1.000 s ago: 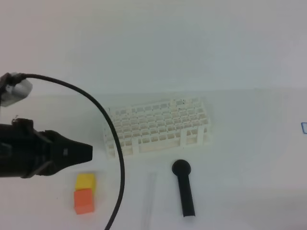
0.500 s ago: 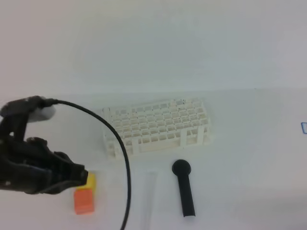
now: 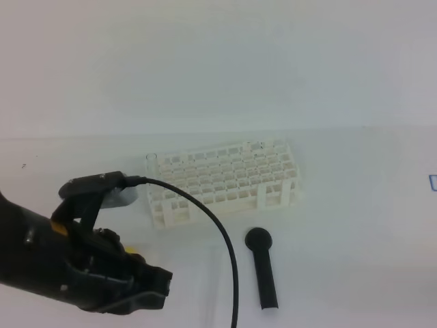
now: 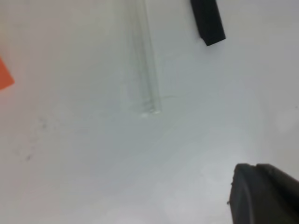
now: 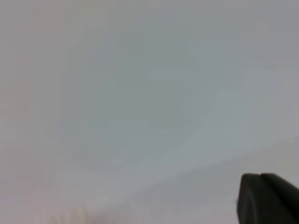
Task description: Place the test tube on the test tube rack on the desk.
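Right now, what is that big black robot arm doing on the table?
The left gripper is shut and empty, hanging low over the desk. The test tube lies flat beside a black stick, not picked up yet. The white test tube rack waits behind them. The right gripper holds nothing either.

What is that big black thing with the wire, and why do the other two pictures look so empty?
It is a robot's left arm, seen from a camera high above the plain white desk. A small camera rides on each wrist, so those two pictures look down from close up. On the desk are a white plastic grid rack and a black round-headed stick. The left wrist picture shows a thin clear glass tube lying flat, the stick's end, and the corner of an orange block. The right wrist picture shows only pale blur and a dark gripper tip. Both grippers are shut, holding nothing.
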### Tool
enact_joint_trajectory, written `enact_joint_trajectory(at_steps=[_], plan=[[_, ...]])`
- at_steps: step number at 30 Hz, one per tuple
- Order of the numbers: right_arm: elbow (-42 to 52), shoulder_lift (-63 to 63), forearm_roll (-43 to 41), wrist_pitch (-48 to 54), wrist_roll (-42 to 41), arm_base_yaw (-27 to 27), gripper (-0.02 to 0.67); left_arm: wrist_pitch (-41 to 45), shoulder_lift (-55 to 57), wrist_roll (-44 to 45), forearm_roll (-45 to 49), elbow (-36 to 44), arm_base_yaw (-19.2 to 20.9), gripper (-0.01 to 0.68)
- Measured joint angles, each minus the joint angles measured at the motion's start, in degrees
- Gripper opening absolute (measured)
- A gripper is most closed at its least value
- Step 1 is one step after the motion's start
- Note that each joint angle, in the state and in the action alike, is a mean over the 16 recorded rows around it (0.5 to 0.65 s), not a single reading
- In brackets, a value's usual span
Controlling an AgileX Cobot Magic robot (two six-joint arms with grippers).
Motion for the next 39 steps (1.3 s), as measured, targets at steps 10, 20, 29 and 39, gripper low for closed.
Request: enact_joint_trajectory(at_steps=[10, 20, 29, 39], plan=[[-3.3, 0.0, 19.4, 2.6, 2.2, -0.1, -0.001, -0.4, 2.3, -1.3, -4.9, 0.0, -2.5, -0.001], [-16.2, 0.9, 30.4, 30.8, -20.8, 1.1, -0.001, -1.1, 4.5, -13.2, 1.9, -1.0, -7.8, -0.001], [-30.4, 8.6, 16.5, 45.0, -29.2, 7.7, -0.001, 0.1, 6.7, -20.9, 8.0, -4.0, -9.3, -0.001], [-39.3, 22.4, -3.6, 51.1, -20.3, 19.8, -0.001, 0.9, 11.0, -26.3, 15.0, -5.7, -12.1, -0.001]])
